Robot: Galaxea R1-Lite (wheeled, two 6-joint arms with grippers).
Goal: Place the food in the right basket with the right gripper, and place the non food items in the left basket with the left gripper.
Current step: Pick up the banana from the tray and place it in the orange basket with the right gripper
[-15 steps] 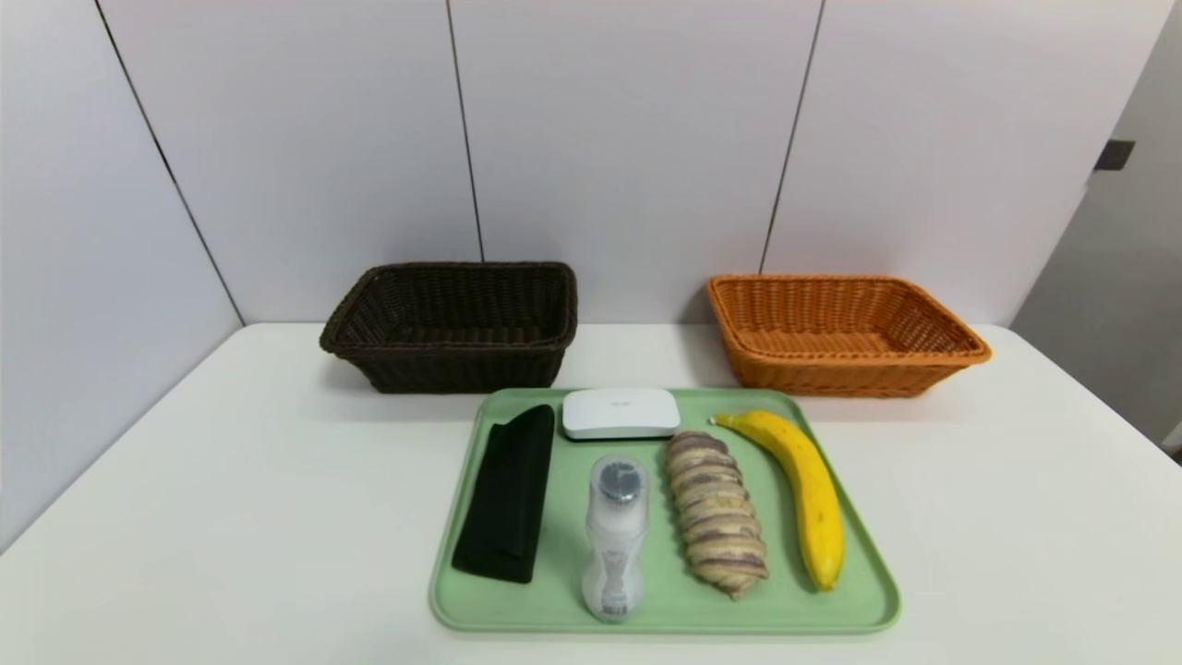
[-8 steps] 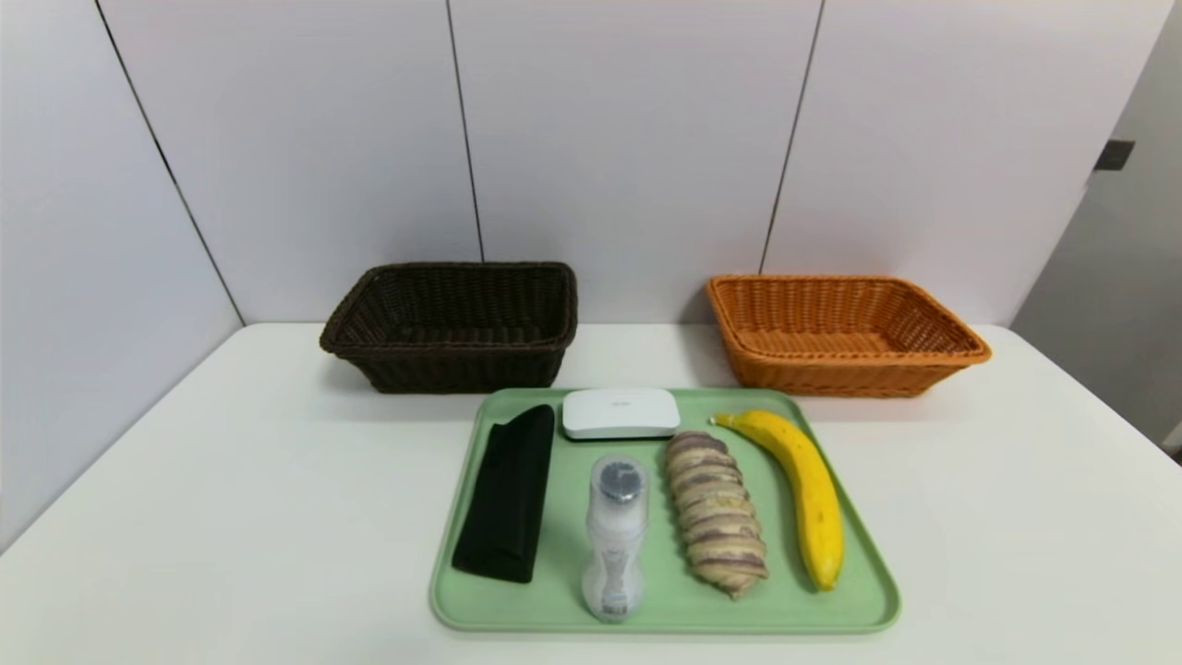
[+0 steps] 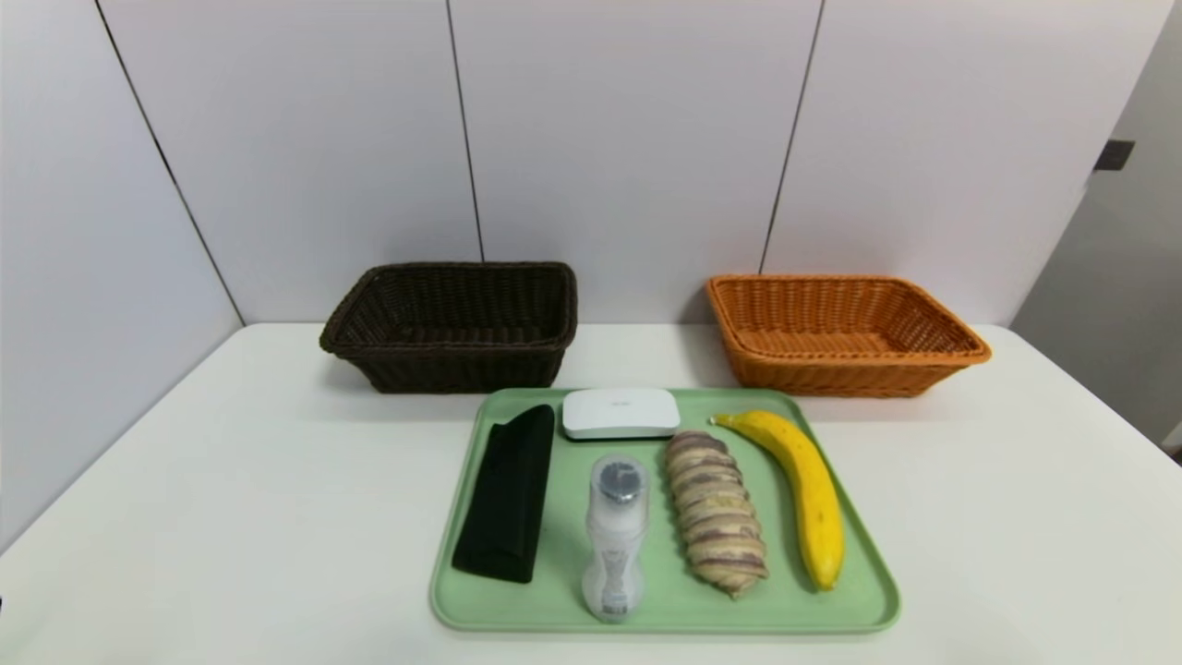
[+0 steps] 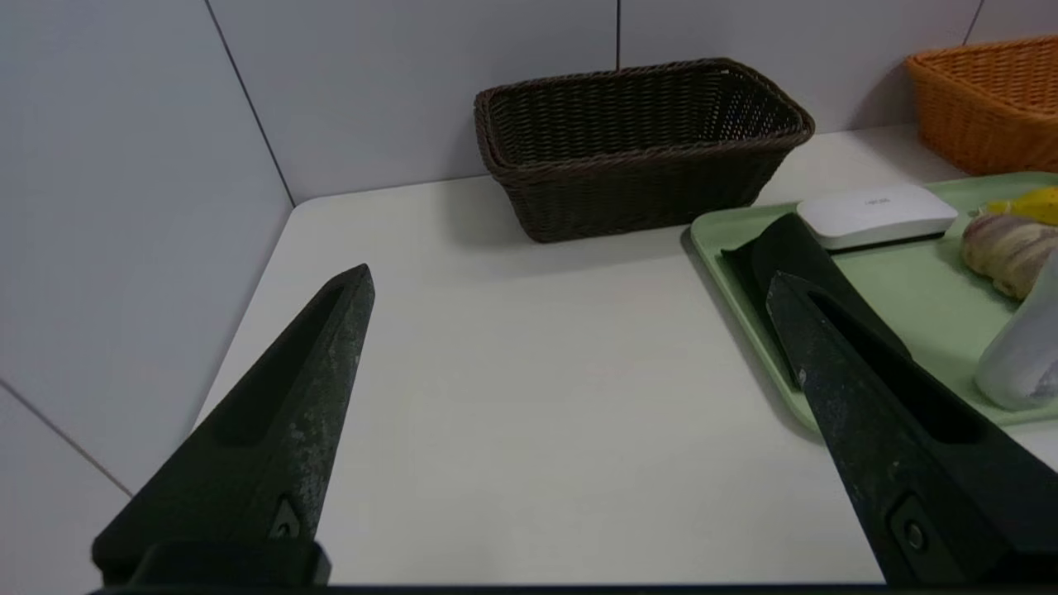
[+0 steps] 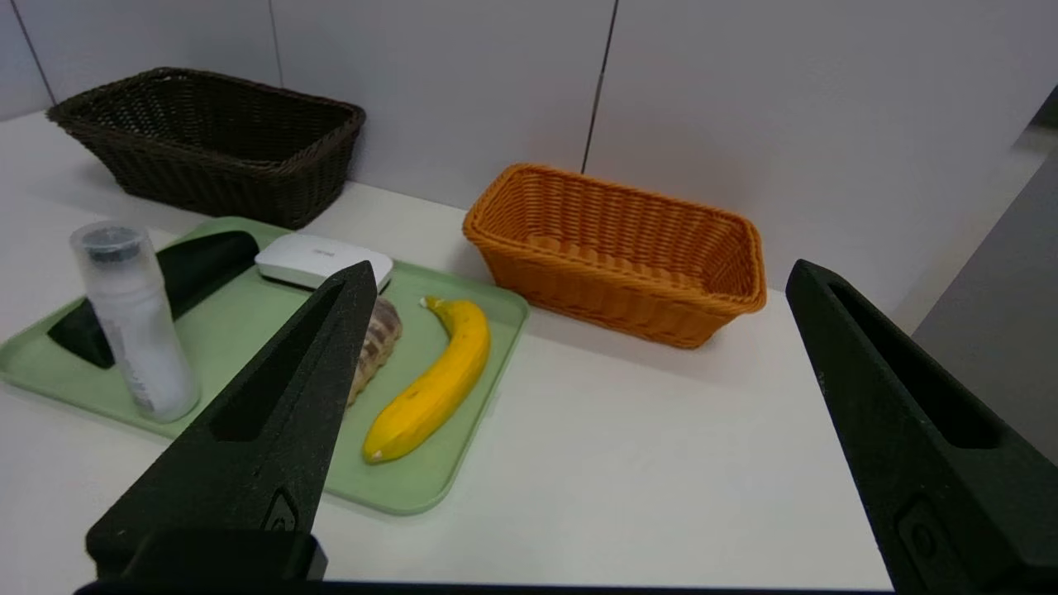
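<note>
The black two-fingered left gripper [image 4: 570,285] and right gripper [image 5: 579,277] hang spread wide, holding nothing, above the white table [image 3: 231,499]. On the pale green tray [image 3: 836,614] lie a long yellow banana [image 3: 808,489], braided tan-and-purple bread loaf [image 3: 716,513], upright clear-white bottle [image 3: 614,540], flat black pouch [image 3: 508,494] and white flat device [image 3: 621,412]. Behind stand the dark brown wicker basket [image 3: 452,323] and orange wicker basket [image 3: 840,332]

Looked like a staged indoor test or lab setup, not a lived-in home. Plain white tabletop [image 3: 231,480] pushed into a corner of smooth pale wall panels [image 3: 628,139] with thin dark seams. Pale green plastic tray [image 3: 850,600] laid out neatly with unrelated items in rows. Two woven baskets, dark brown [image 3: 452,323] and orange [image 3: 840,332], set against the wall.
</note>
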